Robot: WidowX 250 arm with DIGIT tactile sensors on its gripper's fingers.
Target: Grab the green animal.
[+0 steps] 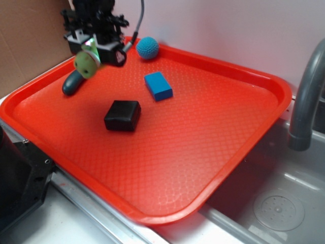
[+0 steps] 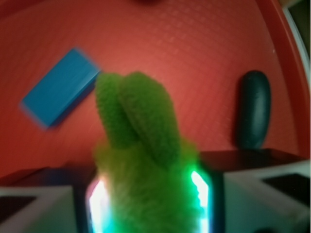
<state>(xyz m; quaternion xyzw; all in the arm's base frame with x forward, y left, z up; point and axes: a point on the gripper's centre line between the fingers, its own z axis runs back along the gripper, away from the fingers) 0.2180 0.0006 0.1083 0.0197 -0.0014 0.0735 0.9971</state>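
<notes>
Up at the far left of the tray (image 1: pixel 264 81) the gripper (image 1: pixel 95 55) hangs above the surface, its jaws closed on the green animal (image 1: pixel 86 63), which is lifted clear of the tray. Seen from the wrist, the animal (image 2: pixel 146 160) fills the middle of the frame, fuzzy and bright, pinched between the two pale fingers (image 2: pixel 34 206), with lit strips glowing on either side of it and two ear-like lobes sticking forward past the jaws.

Just below and slightly left of the jaws in the exterior view lies the teal oblong (image 1: pixel 72 83), flat on the tray near its left rim; in the wrist view that oblong (image 2: pixel 253 109) shows to the right of the animal, apart from it. Right of the jaws and further back, the blue ball (image 1: pixel 147 48) sits against the tray's far rim. Below that, right of the jaws, the blue block (image 1: pixel 158 86) lies flat; from the wrist the block (image 2: pixel 60 87) appears blurred, to the left of the animal. Nearer the camera, below and right of the jaws, rests the black block (image 1: pixel 123 115), well apart from the gripper. Off the tray's right edge a grey faucet (image 1: pixel 304 96) curves over the sink (image 1: pixel 274 203)
</notes>
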